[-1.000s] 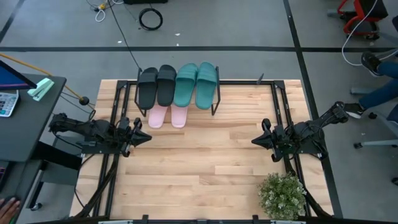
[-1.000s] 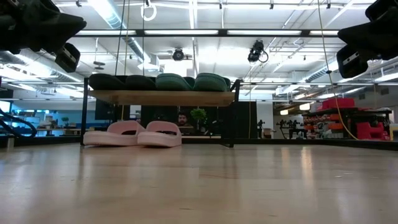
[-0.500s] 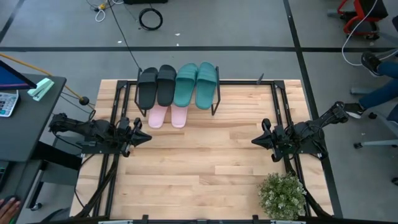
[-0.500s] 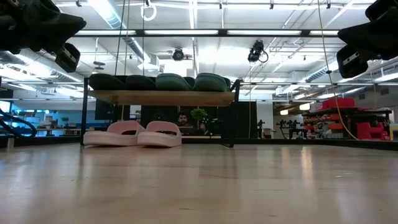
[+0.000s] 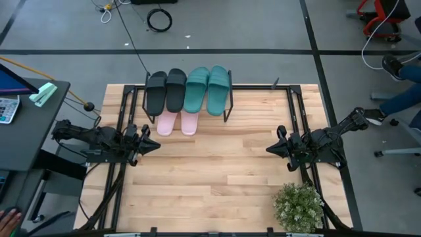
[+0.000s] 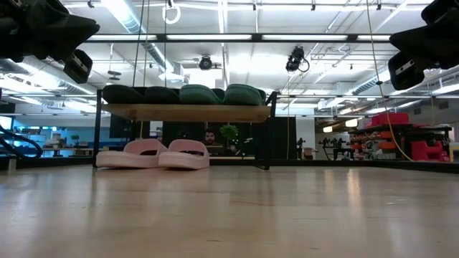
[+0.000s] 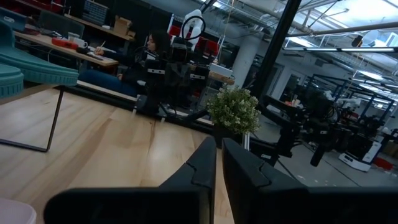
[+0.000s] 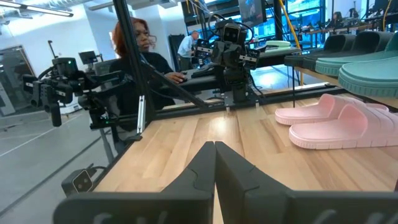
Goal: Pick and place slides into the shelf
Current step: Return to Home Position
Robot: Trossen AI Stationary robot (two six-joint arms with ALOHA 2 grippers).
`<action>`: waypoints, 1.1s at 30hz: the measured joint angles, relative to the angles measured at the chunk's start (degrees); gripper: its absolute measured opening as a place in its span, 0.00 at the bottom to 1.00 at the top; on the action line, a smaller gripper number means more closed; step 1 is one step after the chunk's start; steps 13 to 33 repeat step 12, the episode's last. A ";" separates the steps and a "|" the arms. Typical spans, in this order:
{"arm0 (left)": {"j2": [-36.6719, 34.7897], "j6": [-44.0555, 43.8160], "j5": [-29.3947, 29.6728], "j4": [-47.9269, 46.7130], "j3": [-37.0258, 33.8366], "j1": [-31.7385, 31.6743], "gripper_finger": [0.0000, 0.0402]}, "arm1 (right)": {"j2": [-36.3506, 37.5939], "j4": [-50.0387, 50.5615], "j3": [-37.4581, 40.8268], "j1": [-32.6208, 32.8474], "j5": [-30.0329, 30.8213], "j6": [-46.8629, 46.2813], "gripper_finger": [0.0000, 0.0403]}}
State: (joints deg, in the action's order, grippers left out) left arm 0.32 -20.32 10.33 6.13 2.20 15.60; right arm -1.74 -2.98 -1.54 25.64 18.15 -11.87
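The shelf [image 6: 186, 112] stands at the table's far edge, left of the middle. On its plank top lie two black slides [image 5: 166, 91] and two teal slides [image 5: 207, 89], side by side. Two pink slides [image 5: 178, 122] rest sole-down on the table under the shelf, their near ends sticking out; they also show in the low view [image 6: 154, 154] and the right wrist view [image 8: 336, 124]. My left gripper [image 5: 156, 146] hovers shut at the table's left edge. My right gripper [image 5: 268, 150] hovers shut toward the right edge. Only the right one is far from the slides.
A small potted plant [image 5: 299, 205] stands at the table's near right corner, close to my right arm. A black frame rail [image 5: 299, 125] runs along the table's right side. People sit beyond the table [image 8: 140, 50]. A desk [image 5: 26, 125] stands left of the table.
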 joint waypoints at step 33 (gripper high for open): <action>0.00 0.00 0.00 0.01 0.00 0.01 0.07 | 0.00 0.00 -0.01 0.01 0.00 0.00 0.03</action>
